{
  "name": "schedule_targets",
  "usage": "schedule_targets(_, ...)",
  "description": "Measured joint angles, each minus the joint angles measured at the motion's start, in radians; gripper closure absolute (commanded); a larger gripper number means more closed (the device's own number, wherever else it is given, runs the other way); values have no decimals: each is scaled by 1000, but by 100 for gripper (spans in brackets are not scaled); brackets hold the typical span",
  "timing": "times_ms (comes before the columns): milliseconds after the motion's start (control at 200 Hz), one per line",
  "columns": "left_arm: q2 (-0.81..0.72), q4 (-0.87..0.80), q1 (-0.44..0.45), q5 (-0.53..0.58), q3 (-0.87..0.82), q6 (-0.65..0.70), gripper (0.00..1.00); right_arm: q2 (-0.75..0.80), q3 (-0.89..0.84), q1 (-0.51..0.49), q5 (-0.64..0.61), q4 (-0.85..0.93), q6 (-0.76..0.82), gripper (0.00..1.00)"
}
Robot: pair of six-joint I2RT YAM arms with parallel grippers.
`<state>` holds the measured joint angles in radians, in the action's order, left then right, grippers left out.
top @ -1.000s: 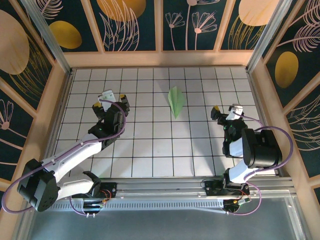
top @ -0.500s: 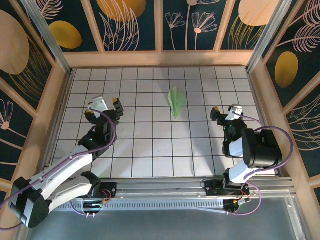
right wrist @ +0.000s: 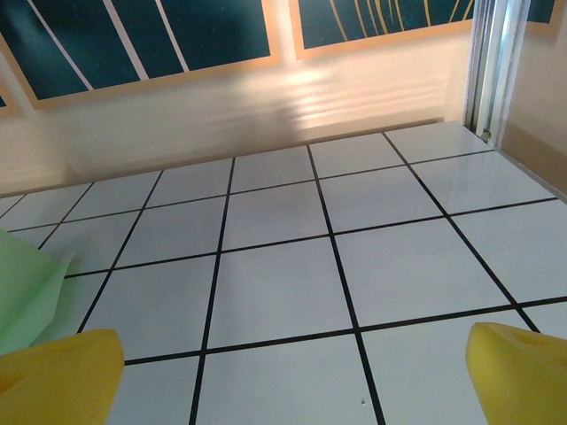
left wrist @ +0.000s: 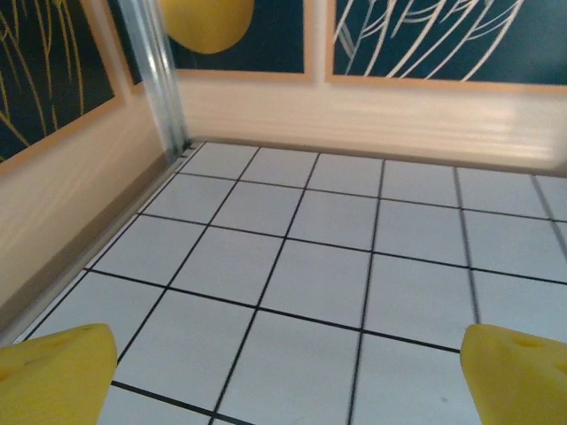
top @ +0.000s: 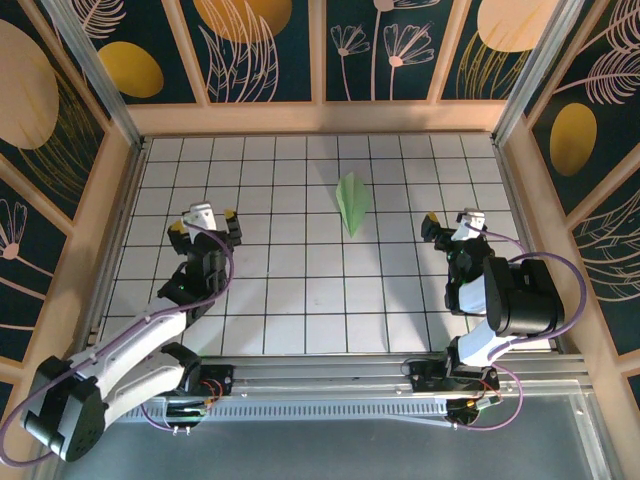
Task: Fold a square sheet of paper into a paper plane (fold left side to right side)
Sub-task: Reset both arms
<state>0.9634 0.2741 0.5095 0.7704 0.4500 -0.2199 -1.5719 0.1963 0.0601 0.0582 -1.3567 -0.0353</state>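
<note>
The square sheet of paper lies folded into a pale green paper plane (top: 352, 203), a narrow dart with a centre crease, on the white grid floor at the middle back, nose toward the near side. My left gripper (top: 203, 222) hovers open about three tiles to its left, and its yellow fingertips (left wrist: 53, 372) stand wide apart over bare tiles. My right gripper (top: 450, 222) is open about two tiles to the plane's right. An edge of the green paper (right wrist: 27, 292) shows at the left of the right wrist view, beyond the yellow fingertips (right wrist: 523, 367).
Wooden walls (top: 320, 118) with dark floral panels enclose the tiled floor (top: 300, 290) at the back and both sides. A metal post (left wrist: 159, 80) stands in the back left corner. The arm bases and a rail (top: 320, 375) run along the near edge.
My left arm has drawn back, its gripper moving left and toward the near side, away from the plane. The right arm and the plane have stayed put.
</note>
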Motion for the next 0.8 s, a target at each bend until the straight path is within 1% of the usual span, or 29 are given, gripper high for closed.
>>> schedule_targets(140,50,93,-91,-51,-78,11,1,0,0,0,0,0,0,1)
schedule_targets(230,85,134,-140,-82,-100,18,1,0,0,0,0,0,0,1)
schedule_targets(601,220,352,-287,-188,-113,124,1,0,0,0,0,0,0,1)
schedule_targets(801,291,443,-360,-251,-135,138,1,0,0,0,0,0,0,1)
